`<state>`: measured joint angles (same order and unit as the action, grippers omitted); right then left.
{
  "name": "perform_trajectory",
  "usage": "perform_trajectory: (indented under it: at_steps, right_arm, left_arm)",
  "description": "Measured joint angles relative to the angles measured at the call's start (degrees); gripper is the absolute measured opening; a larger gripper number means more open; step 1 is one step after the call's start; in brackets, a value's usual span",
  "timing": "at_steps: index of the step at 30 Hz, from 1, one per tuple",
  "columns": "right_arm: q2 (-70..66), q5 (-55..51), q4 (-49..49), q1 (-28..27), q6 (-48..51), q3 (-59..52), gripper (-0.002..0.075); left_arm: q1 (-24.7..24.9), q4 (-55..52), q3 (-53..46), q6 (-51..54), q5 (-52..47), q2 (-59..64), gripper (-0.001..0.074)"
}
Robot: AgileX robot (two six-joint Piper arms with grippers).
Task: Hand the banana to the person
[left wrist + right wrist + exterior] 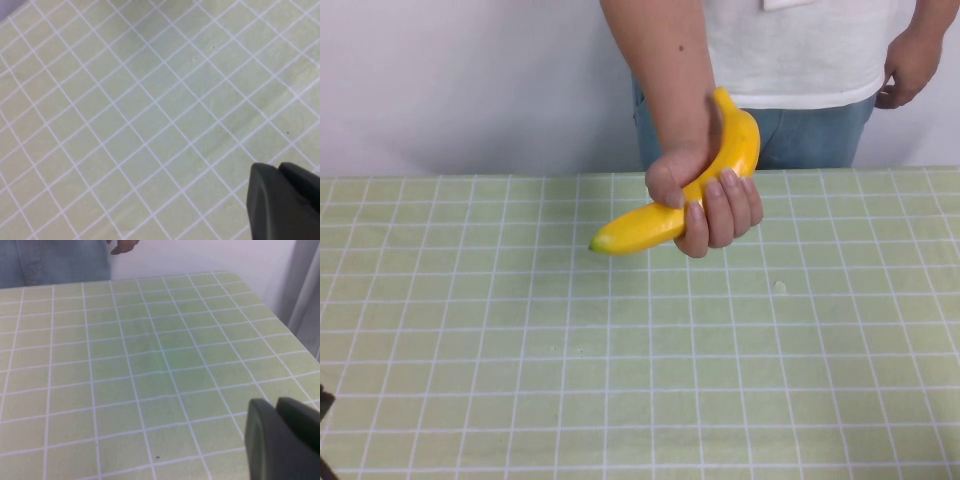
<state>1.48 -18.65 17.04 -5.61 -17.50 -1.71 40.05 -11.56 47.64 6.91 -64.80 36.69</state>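
Note:
The banana (640,228) is bright yellow and curved. The person (800,50), in a white T-shirt and blue jeans, grips it in one hand (710,205) just above the far middle of the table, pointed end toward my left. My left gripper (278,169) is shut and empty, high over the table at the near left. My right gripper (276,404) is shut and empty over the table's right part. Neither gripper is near the banana. The person's jeans (55,260) and other hand (122,247) show in the right wrist view.
The table (620,380) is covered with a pale green cloth with a white grid. A white wall stands behind it. The table's far right corner (230,274) and a grey curtain (305,295) show in the right wrist view.

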Motion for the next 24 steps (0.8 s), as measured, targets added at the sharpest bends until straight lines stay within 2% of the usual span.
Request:
perform_trajectory:
  at_steps: [6,12,15,17,20,24]
  right_arm:
    - [0.0,0.0,0.0,0.0,0.0,0.0,-0.0009]
    - [0.0,0.0,0.0,0.0,0.0,0.0,-0.0009]
    - [0.0,0.0,0.0,0.0,0.0,0.0,-0.0009]
    - [0.0,0.0,0.0,0.0,0.0,0.0,-0.0009]
    - [0.0,0.0,0.0,0.0,0.0,0.0,-0.0009]
    - [0.0,0.0,0.0,0.0,0.0,0.0,-0.0009]
  left_arm:
    - [0.0,-2.0,0.0,-1.0,2.6,0.0,-0.0002]
    - [-0.9,-8.2,0.0,-8.2,10.2,0.1,-0.0003]
    - [-4.6,-9.6,-0.1,-9.0,15.6,0.1,-0.0003]
    - [-8.8,-8.3,-0.2,-7.6,19.5,0.0,-0.0003]
    - [-16.4,-3.1,-2.3,-0.8,26.4,-1.5,-0.0003]
    - [-23.1,4.4,-8.9,8.6,38.3,-6.1,-0.0003]
